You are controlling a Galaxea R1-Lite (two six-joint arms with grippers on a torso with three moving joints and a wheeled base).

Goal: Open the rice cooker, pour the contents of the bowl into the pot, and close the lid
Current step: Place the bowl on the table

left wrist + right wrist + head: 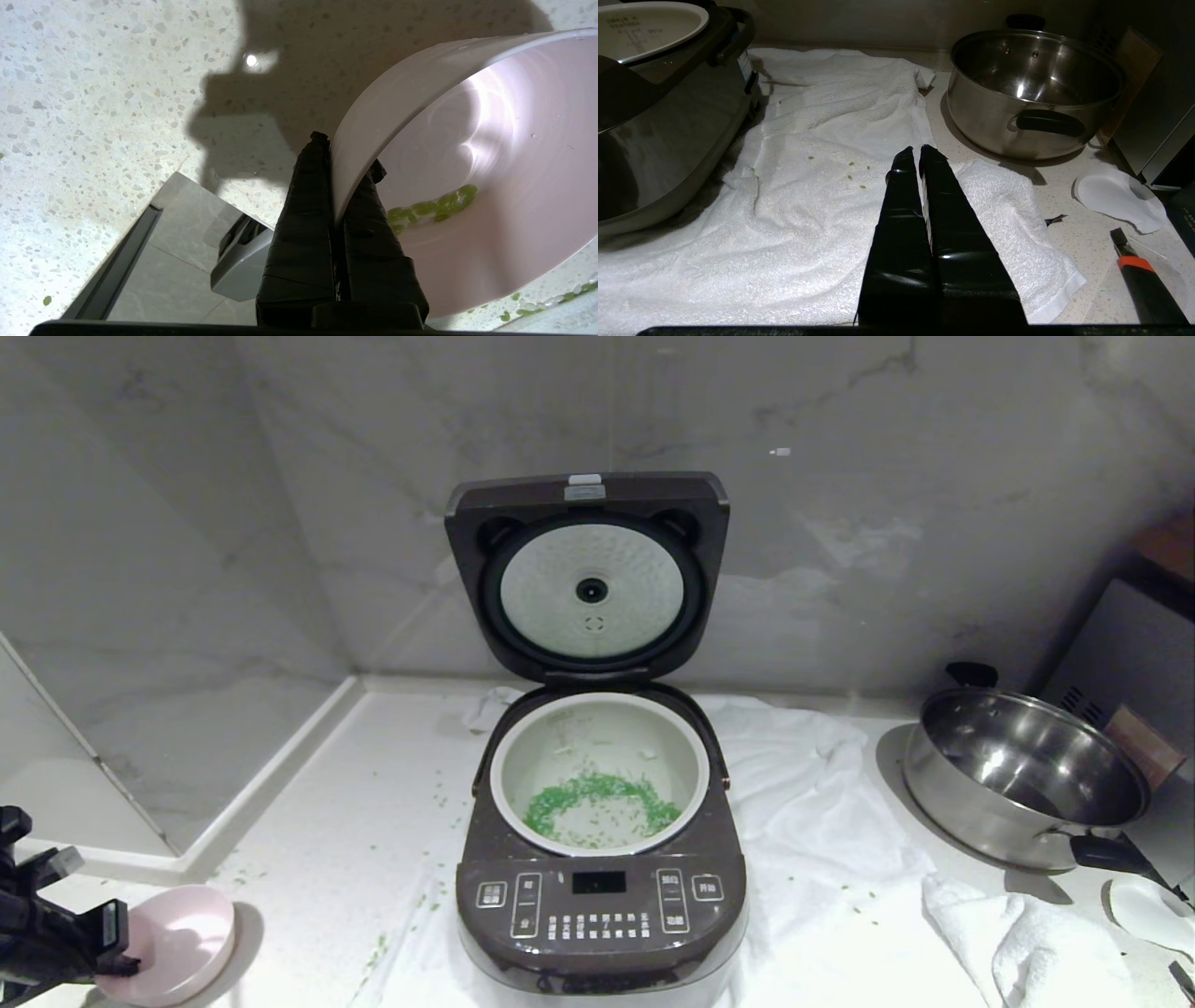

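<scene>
One left gripper has its jaws clamped on the tilted bowl rim, low over the bench. The rice cooker stands apart, lid upright. Right gripper jaws are pressed together.

- The left gripper is cut off by the head view's left edge.
- The bowl runs past the left wrist view's right edge.
- The rice cooker has labels too small to read.
- The steel pan hides its far handle's root.
- The knife is cut off at the bottom edge.

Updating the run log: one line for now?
lid open | green bits in pot | left gripper shut on bowl rim | right gripper shut, idle
</scene>
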